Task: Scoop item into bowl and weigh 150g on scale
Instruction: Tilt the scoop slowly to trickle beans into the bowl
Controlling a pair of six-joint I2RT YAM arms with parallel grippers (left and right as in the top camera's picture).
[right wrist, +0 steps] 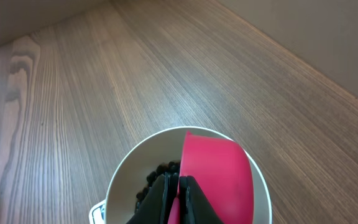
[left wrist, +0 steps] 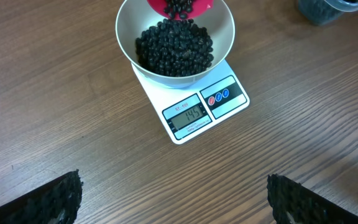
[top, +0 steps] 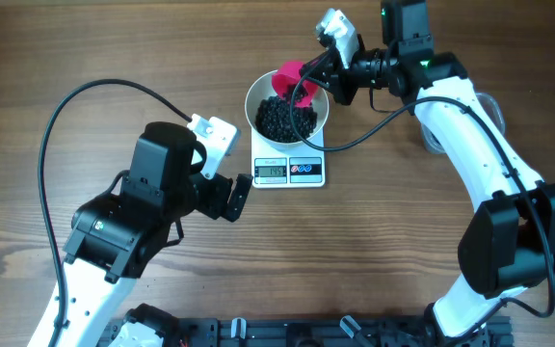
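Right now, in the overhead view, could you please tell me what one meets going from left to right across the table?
The left gripper → scale → clear tub, partly behind the right arm. The bowl, pink scoop and right gripper overlap the scale's span, so I omit them.

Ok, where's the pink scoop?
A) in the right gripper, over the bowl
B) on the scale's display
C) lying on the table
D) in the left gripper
A: the right gripper is shut on the scoop, which hangs tipped above the bowl of beans.
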